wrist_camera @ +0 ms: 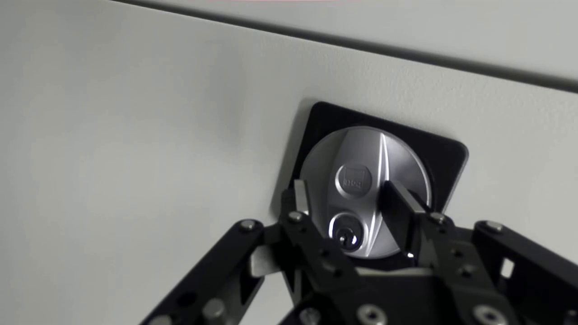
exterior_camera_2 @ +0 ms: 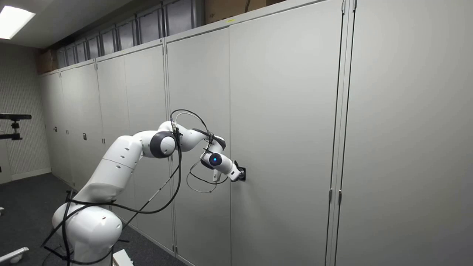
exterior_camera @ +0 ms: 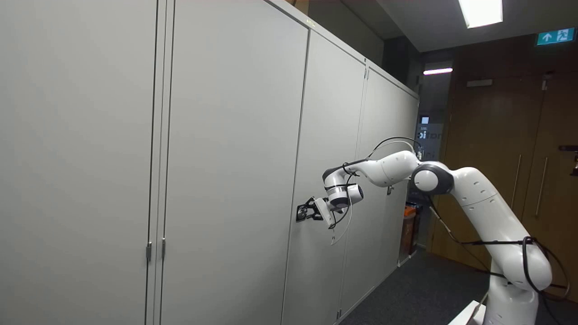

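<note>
Grey cabinet wall (exterior_camera: 235,158) over dark carpet (exterior_camera: 402,289); gripper (wrist_camera: 347,192) at a round knob (wrist_camera: 361,201).

Knob is right of and below centre in the wrist view, on a square black plate (wrist_camera: 440,155) beneath the door seam (wrist_camera: 361,46). Fingers (wrist_camera: 301,196) parted, straddling its raised bar (wrist_camera: 363,146): gap visible toward frame left, contact toward frame right can't be told. My take: centre on the bar, pads (wrist_camera: 397,216) parallel to its flanks, clear of the lock cylinder (wrist_camera: 347,234); squeeze evenly, smooth faces could slip. Knob: satin silver disc, bar with a sharp bright ridge, round embossed badge (wrist_camera: 354,179). Plate: dull, rounded corners. Door (wrist_camera: 180,113): pale, matt, faintly pebbled.
</note>
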Available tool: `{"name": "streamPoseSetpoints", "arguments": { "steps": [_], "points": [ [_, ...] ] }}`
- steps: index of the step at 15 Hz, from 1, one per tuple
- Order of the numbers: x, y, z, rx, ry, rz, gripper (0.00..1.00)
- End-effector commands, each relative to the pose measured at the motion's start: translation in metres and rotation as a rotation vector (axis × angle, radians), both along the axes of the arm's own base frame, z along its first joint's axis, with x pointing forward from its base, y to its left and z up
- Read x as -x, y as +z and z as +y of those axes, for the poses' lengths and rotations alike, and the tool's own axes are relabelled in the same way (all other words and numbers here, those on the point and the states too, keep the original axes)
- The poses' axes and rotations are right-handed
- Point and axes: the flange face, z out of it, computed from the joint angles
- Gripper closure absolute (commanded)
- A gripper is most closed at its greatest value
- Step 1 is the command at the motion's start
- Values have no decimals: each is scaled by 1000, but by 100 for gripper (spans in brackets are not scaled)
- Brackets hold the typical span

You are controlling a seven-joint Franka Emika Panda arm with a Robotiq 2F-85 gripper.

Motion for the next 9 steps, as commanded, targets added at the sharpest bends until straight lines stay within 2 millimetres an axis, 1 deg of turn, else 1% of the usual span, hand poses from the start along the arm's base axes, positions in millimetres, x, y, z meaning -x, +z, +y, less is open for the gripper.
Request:
{"name": "streamPoseSetpoints", "arguments": {
  "steps": [1,3,4,5,6,7,9],
  "points": [
    [-5,-5,-6,-8,2,13,50],
    [-7,-4,-7,-5,6,9,52],
    [-8,-2,-7,-3,9,5,55],
    [-9,-2,-8,3,12,1,54],
    [-11,0,-8,5,17,-4,57],
    [-11,0,-8,9,21,-6,55],
    [-13,1,-8,14,27,-14,55]
  ]
}}
